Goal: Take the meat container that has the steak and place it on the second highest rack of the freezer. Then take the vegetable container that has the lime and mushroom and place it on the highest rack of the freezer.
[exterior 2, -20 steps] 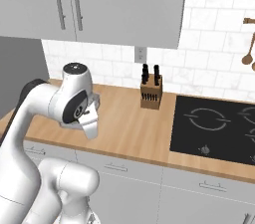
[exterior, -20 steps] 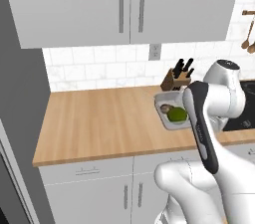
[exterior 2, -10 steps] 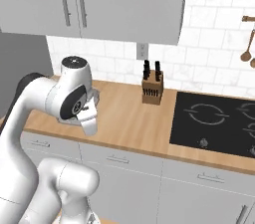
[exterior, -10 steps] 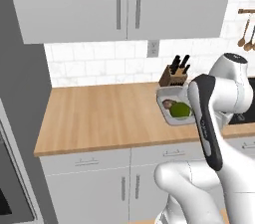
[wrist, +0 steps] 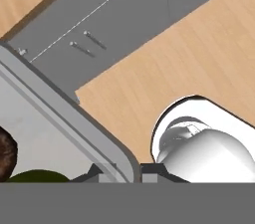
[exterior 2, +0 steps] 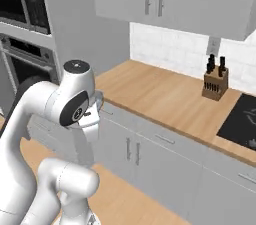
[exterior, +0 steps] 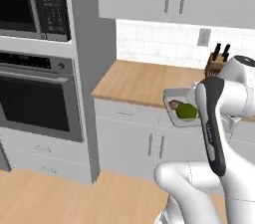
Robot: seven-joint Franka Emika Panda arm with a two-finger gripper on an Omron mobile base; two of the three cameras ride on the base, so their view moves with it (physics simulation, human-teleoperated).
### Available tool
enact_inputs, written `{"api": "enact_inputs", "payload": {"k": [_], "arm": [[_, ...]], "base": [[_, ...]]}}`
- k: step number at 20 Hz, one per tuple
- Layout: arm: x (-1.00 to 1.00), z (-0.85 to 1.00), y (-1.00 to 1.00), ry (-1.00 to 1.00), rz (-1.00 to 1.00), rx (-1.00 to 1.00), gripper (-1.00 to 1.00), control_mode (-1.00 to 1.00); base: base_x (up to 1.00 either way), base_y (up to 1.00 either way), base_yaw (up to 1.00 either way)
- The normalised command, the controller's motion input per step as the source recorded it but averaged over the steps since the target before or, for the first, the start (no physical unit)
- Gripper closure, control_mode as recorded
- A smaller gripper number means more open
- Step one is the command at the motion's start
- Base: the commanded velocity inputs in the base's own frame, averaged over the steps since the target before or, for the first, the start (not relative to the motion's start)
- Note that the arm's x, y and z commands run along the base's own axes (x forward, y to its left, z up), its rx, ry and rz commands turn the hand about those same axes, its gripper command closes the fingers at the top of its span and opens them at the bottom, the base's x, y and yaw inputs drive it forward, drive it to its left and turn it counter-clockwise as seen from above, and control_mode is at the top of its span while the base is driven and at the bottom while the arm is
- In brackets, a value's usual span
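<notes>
Now one vegetable container (exterior: 175,106) is gripped at its rim by the tool (wrist: 133,173), right of centre.
One lime (exterior: 186,112) and one mushroom (exterior: 174,104) are counted inside; the right base view adds one knife block (exterior 2: 215,85) on the countertop (exterior 2: 160,94).

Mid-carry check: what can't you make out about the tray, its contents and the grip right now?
- Left base view: the white forearm hides the right side of the shallow grey tray and the grip on it.
- Hand view: the round dark-green lime and the small brown mushroom are cut off by the bottom and left edges.
- Hand view: the gripper barely clears the bottom edge, straddling the tray rim; pad contact can't be judged.
</notes>
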Motion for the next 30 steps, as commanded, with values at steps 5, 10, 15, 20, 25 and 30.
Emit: {"api": "enact_inputs", "payload": {"k": [5, 10, 15, 20, 25, 30], "arm": [[0.00, 0.00, 0.00, 0.00, 0.00, 0.00, 1.00, 1.00], [0.00, 0.00, 0.00, 0.00, 0.00, 0.00, 1.00, 1.00], [0.00, 0.00, 0.00, 0.00, 0.00, 0.00, 1.00, 1.00], [0.00, 0.00, 0.00, 0.00, 0.00, 0.00, 1.00, 1.00], [0.00, 0.00, 0.00, 0.00, 0.00, 0.00, 1.00, 1.00], [0.00, 0.00, 0.00, 0.00, 0.00, 0.00, 1.00, 1.00]], "base": [[-0.52, 0.15, 0.95], [0.00, 0.01, 0.95], [0.42, 0.00, 0.84], [0.98, 0.00, 0.62], [1.00, -0.09, 0.21], [1.00, -0.01, 0.00]]}}
